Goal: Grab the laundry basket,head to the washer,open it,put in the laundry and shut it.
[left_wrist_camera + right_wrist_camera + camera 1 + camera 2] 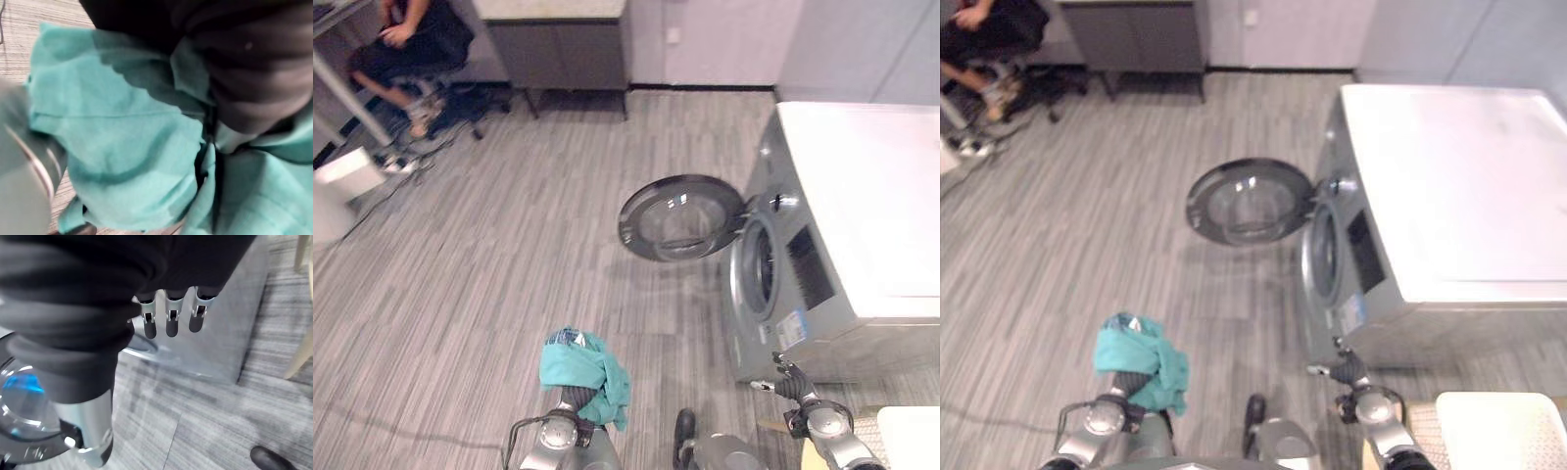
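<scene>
Left eye view: the washer [842, 245] stands at the robot's right front with its round door [680, 217] swung fully open toward the left, leaving the drum opening [759, 264] exposed. The teal laundry [585, 370] is bunched over the left hand [576, 399], low and well short of the drum. In the left wrist view the cloth wraps the dark cover and hides the fingers, so I cannot tell how they are set; the garment looks carried, but the grasp itself is not visible. The right hand [168, 318] holds nothing, its fingers hanging straight and relaxed close to the washer's front panel.

The step in hand looks like loading. To do it well, the left arm should travel forward and to the right, lifting the bundle to the height of the opening, then push it deep past the rim so that no corner trails over the seal before the door is closed. A dangling tail of cloth is the likely fault.

Room to move: the grey plank floor [489, 274] between robot and door is bare. The open door's edge sits on the path's left side, so approach between it and the washer's front. A seated person [406, 44] and a dark cabinet [558, 49] are far off at the back. A pale basket [1498, 431] sits by the right arm.
</scene>
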Tool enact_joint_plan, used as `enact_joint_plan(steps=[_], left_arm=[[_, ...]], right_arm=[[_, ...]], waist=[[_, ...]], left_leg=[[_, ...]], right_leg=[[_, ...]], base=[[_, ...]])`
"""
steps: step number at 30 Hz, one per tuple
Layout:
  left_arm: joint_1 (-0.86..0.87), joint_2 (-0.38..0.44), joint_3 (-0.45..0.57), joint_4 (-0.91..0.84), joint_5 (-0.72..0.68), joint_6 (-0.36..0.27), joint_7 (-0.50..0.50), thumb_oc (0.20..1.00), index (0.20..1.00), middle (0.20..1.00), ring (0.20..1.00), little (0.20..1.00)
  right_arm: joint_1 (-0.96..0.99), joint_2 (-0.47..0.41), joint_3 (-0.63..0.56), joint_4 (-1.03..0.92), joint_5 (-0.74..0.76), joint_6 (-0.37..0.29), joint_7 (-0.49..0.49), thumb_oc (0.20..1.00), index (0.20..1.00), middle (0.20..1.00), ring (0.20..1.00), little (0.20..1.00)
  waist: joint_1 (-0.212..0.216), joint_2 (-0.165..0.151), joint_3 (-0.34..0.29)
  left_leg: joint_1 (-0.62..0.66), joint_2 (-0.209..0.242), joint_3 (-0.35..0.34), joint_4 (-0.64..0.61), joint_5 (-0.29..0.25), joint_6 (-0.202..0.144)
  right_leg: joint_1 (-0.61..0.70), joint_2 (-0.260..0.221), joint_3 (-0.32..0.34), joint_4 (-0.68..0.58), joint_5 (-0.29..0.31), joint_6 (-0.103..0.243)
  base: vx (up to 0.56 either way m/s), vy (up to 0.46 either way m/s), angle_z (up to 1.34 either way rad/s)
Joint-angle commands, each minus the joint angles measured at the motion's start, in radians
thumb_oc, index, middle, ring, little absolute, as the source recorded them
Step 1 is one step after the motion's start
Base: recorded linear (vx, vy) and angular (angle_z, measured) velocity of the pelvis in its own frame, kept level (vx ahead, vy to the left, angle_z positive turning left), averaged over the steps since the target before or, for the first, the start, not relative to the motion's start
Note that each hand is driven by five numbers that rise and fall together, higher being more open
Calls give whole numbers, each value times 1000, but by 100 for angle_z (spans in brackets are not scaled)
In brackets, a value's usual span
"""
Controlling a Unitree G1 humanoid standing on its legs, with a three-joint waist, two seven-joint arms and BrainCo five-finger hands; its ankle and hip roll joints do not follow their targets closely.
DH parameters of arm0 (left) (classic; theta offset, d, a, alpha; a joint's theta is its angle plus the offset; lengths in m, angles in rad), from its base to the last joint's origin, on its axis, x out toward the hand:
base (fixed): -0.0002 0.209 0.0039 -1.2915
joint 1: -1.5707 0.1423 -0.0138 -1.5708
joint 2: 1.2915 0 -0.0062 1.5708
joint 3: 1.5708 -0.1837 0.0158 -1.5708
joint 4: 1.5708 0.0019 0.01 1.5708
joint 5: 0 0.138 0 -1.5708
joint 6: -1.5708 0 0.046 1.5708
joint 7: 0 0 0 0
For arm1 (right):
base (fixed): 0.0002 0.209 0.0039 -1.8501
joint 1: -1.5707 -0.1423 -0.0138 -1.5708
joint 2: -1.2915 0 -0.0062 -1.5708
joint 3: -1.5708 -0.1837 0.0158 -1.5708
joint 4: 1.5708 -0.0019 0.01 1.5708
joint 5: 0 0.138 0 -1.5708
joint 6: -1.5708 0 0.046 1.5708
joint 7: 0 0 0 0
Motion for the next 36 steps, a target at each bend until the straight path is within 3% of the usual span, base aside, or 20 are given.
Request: enact_joint_plan(steps=[1,3,4,5,8,14,16,17,18,19,20,22,24,26,28,31,32,33,35,36], left_arm=[[-45,15,12,-42,44,-28,12,200,200,200,200,200],[-52,13,9,-45,36,-29,22,200,200,200,200,200],[-52,13,9,-45,36,-29,22,200,200,200,200,200],[-60,15,7,-44,25,-30,28,200,200,200,200,200],[-58,20,3,-37,26,-28,21,200,200,200,200,200],[-88,48,-22,-42,50,-30,12,200,200,200,200,200],[-110,64,-34,-71,45,-34,13,200,200,200,200,200],[-114,69,-45,-91,44,-32,8,200,200,200,200,200],[-118,75,-59,-123,47,-30,-2,200,200,200,200,200],[-119,76,-58,-124,47,-30,-2,200,200,200,200,200],[-125,81,-67,-147,49,-33,-6,200,200,200,200,200],[-129,85,-73,-158,52,-34,-7,200,200,200,200,200],[-134,96,-75,-191,52,-35,-9,200,200,200,200,200],[-130,95,-81,-208,64,-36,-16,200,200,200,200,200],[-125,92,-81,-227,87,-46,-25,200,200,200,200,200],[-114,94,-80,-257,78,-51,-38,200,200,200,200,200],[-117,74,-78,-250,46,-53,-22,200,200,200,200,200],[-119,72,-79,-248,45,-54,-21,200,200,200,200,200],[-124,47,-82,-217,35,-55,-7,200,200,200,200,200],[-120,39,-80,-201,32,-54,2,200,200,200,200,200]], right_arm=[[25,-16,11,-36,-18,-19,-16,1000,1000,1000,1000,1000],[26,-9,14,-1,-16,-23,-27,1000,1000,1000,1000,1000],[26,-9,14,-1,-16,-23,-27,1000,1000,1000,1000,1000],[21,-1,16,27,-14,-25,-32,1000,1000,1000,1000,1000],[21,10,5,44,-8,-25,-19,1000,1000,1000,1000,1000],[2,37,7,47,3,-23,4,1000,1000,1000,1000,1000],[-26,42,15,39,8,-27,2,1000,1000,1000,1000,1000],[-32,52,24,22,2,-25,4,1000,1000,1000,1000,1000],[-42,55,41,11,-13,-23,7,1000,1000,1000,1000,1000],[-43,56,41,10,-13,-23,7,1000,1000,1000,1000,1000],[-50,54,50,-4,-17,-24,10,1000,1000,1000,1000,1000],[-55,55,56,-4,-18,-25,10,1000,1000,1000,1000,1000],[-56,57,65,-7,-23,-27,14,1000,1000,1000,1000,1000],[-41,59,62,-13,-27,-28,18,1000,1000,1000,1000,1000],[-7,50,49,-18,-24,-30,22,1000,1000,1000,1000,1000],[10,44,43,3,-17,-31,21,1000,1000,1000,1000,1000],[6,24,38,11,3,-31,10,1000,1000,1000,1000,1000],[5,23,37,12,3,-31,10,1000,1000,1000,1000,1000],[5,19,41,24,7,-30,11,1000,1000,1000,1000,1000],[7,17,44,26,5,-30,11,1000,1000,1000,1000,1000]], waist=[[-9,7,17],[17,18,29],[17,18,30],[35,18,33],[40,19,5],[14,-17,-35],[18,-17,-35],[15,-14,-35],[6,-15,-39],[9,-13,-36],[2,-13,-35],[5,-11,-33],[20,-7,-29],[5,-9,-31],[-21,-19,-35],[-21,-13,-37],[-7,-3,-20],[-6,-2,-19],[1,3,-15],[4,-2,-12]], left_leg=[[165,-84,26,-305,-125,23],[101,-54,-60,-518,34,-13],[103,-55,-59,-521,35,-13],[70,-40,-163,-616,70,-24],[57,-35,-231,-579,77,-29],[32,-73,-113,-410,-3,11],[61,-68,-29,-410,-42,32],[107,-73,32,-423,-68,47],[167,-93,77,-448,-103,47],[162,-86,90,-451,-84,55],[209,-103,128,-472,-118,52],[232,-106,151,-485,-125,54],[282,-103,202,-499,-146,56],[306,-105,221,-483,-164,57],[309,-100,231,-435,-190,56],[300,-62,256,-347,-196,31],[245,-40,152,-225,-150,-6],[244,-38,151,-222,-151,-8],[221,-71,57,-251,-189,2],[199,-84,27,-289,-172,12]], right_leg=[[29,-58,14,-7,-84,102],[96,-25,51,8,-144,101],[97,-26,51,8,-145,101],[141,-11,121,52,-198,97],[196,-16,203,63,-233,117],[144,-108,270,138,-158,174],[73,-143,215,213,-99,188],[38,-186,105,247,-71,192],[15,-176,35,226,-95,186],[8,-171,32,221,-80,180],[-20,-145,-33,192,-106,178],[-42,-135,-78,185,-105,170],[-76,-154,-239,187,-102,144],[-85,-155,-275,178,-102,135],[-56,-118,-189,109,-106,133],[-14,-95,-182,45,-101,110],[31,-58,-121,0,-117,88],[33,-57,-121,-1,-117,87],[43,-57,-76,-6,-123,95],[33,-64,-56,-2,-109,95]], base=[[476,95,-88],[542,159,-38],[675,263,-52],[568,250,-80],[643,343,-112],[308,279,-79],[170,244,-95],[320,372,-121],[218,276,-105],[205,233,-69],[62,95,-87],[98,84,-106],[76,19,-68],[111,-95,-93],[146,-166,-87],[124,-140,2],[126,-71,-46],[161,-38,-87],[56,90,-113],[57,143,-78]])
